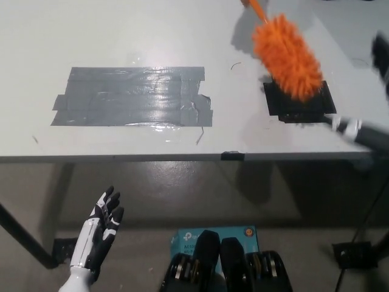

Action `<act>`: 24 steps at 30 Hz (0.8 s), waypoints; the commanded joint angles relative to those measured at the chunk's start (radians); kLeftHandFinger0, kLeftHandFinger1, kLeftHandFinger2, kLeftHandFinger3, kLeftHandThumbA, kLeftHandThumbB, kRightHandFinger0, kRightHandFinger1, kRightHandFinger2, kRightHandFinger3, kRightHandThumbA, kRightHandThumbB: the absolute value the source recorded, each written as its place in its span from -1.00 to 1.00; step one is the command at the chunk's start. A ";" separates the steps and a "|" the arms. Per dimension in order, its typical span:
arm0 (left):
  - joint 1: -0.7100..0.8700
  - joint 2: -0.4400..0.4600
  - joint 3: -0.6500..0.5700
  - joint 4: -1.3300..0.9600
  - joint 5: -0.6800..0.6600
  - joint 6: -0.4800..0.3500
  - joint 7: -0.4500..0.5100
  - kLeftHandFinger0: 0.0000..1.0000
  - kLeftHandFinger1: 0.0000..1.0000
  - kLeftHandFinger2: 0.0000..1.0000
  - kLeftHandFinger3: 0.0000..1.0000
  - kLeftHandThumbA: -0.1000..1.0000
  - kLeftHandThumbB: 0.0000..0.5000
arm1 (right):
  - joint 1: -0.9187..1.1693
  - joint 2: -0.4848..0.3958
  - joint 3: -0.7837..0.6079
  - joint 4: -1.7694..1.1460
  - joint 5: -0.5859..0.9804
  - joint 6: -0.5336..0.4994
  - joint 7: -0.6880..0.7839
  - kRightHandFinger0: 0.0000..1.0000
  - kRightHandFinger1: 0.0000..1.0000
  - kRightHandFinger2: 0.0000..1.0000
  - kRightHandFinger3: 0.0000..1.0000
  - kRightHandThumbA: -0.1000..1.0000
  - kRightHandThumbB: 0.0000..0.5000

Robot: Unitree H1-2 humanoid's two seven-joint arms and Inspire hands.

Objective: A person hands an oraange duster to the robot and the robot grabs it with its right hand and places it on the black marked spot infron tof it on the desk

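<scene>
The orange duster [287, 56] hangs in the air over the right part of the desk, fluffy head down, its orange handle [256, 8] running out of the top edge. Whoever holds it is out of view. The duster's head hovers over the far edge of the black marked spot [299, 102] and partly hides it. My black right hand [368, 100] is raised at the right edge, blurred, fingers spread, just right of the duster and not touching it. My white left hand [102, 226] rests open at the lower left, below the desk's front edge.
A large patch of grey tape [134, 96] covers the middle left of the white desk [121, 146]. On the floor under the desk lies a blue box [182, 238], and a dark desk leg [24, 240] slants at the lower left.
</scene>
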 commanded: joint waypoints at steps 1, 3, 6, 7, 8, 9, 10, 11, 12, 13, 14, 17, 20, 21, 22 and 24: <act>0.001 0.019 0.002 -0.039 -0.009 -0.039 -0.015 1.00 1.00 1.00 1.00 0.71 -0.08 | -0.204 -0.038 -0.032 0.041 -0.050 0.143 0.045 1.00 1.00 1.00 1.00 1.00 0.18; -0.001 0.023 0.005 -0.038 -0.011 -0.041 -0.015 1.00 1.00 1.00 1.00 0.71 -0.10 | -0.251 -0.047 -0.036 0.082 -0.053 0.143 0.057 1.00 1.00 1.00 1.00 1.00 0.25; 0.001 0.025 0.010 -0.044 -0.028 -0.037 -0.021 1.00 1.00 1.00 1.00 0.67 -0.14 | -0.318 -0.053 -0.051 0.138 -0.093 0.143 0.097 1.00 1.00 1.00 1.00 1.00 0.43; -0.001 0.025 0.011 -0.042 -0.028 -0.038 -0.021 1.00 1.00 1.00 1.00 0.67 -0.13 | -0.333 -0.053 -0.055 0.148 -0.098 0.143 0.105 1.00 1.00 1.00 1.00 1.00 0.39; -0.006 0.025 0.013 -0.038 -0.029 -0.038 -0.021 1.00 1.00 1.00 1.00 0.67 -0.13 | -0.356 -0.052 -0.060 0.165 -0.103 0.143 0.120 1.00 1.00 1.00 1.00 1.00 0.38; -0.011 0.026 0.014 -0.037 -0.028 -0.038 -0.021 1.00 1.00 1.00 1.00 0.68 -0.10 | -0.381 -0.052 -0.062 0.185 -0.111 0.143 0.135 1.00 1.00 1.00 1.00 1.00 0.32; -0.013 0.027 0.014 -0.034 -0.021 -0.039 -0.018 1.00 1.00 1.00 1.00 0.69 -0.09 | -0.411 -0.054 -0.056 0.213 -0.136 0.143 0.158 1.00 1.00 1.00 1.00 1.00 0.37; -0.014 0.027 0.015 -0.034 -0.019 -0.039 -0.017 1.00 1.00 1.00 1.00 0.69 -0.08 | -0.440 -0.050 -0.053 0.241 -0.180 0.143 0.195 1.00 1.00 1.00 1.00 1.00 0.44; -0.013 0.027 0.016 -0.035 -0.022 -0.037 -0.018 1.00 1.00 1.00 1.00 0.70 -0.08 | -0.449 -0.047 -0.054 0.251 -0.194 0.143 0.210 1.00 1.00 1.00 1.00 1.00 0.45; -0.013 0.027 0.016 -0.036 -0.022 -0.036 -0.019 1.00 1.00 1.00 1.00 0.70 -0.08 | -0.474 -0.044 -0.055 0.287 -0.207 0.143 0.236 1.00 1.00 1.00 1.00 1.00 0.41; -0.012 0.027 0.016 -0.039 -0.021 -0.034 -0.020 1.00 1.00 1.00 1.00 0.70 -0.10 | -0.500 -0.028 -0.065 0.328 -0.243 0.143 0.261 1.00 1.00 1.00 1.00 1.00 0.35; -0.012 0.032 0.020 -0.046 -0.021 -0.043 -0.020 1.00 1.00 1.00 1.00 0.70 -0.19 | -0.569 0.006 -0.066 0.453 -0.357 0.143 0.298 1.00 1.00 1.00 1.00 1.00 0.42; -0.016 0.033 0.021 -0.050 -0.023 -0.039 -0.023 1.00 1.00 1.00 1.00 0.69 -0.23 | -0.613 0.001 -0.034 0.606 -0.402 0.143 0.284 1.00 1.00 1.00 1.00 1.00 0.39; -0.019 0.034 0.021 -0.051 -0.024 -0.038 -0.024 1.00 1.00 1.00 1.00 0.69 -0.24 | -0.621 0.002 -0.034 0.643 -0.404 0.143 0.281 1.00 1.00 1.00 1.00 1.00 0.38; -0.020 0.035 0.021 -0.051 -0.025 -0.037 -0.026 1.00 1.00 1.00 1.00 0.69 -0.23 | -0.633 -0.004 -0.018 0.693 -0.422 0.143 0.282 1.00 1.00 1.00 1.00 1.00 0.31; -0.023 0.036 0.021 -0.050 -0.026 -0.040 -0.028 1.00 1.00 1.00 1.00 0.69 -0.24 | -0.652 0.004 -0.028 0.788 -0.410 0.143 0.268 1.00 1.00 1.00 1.00 1.00 0.26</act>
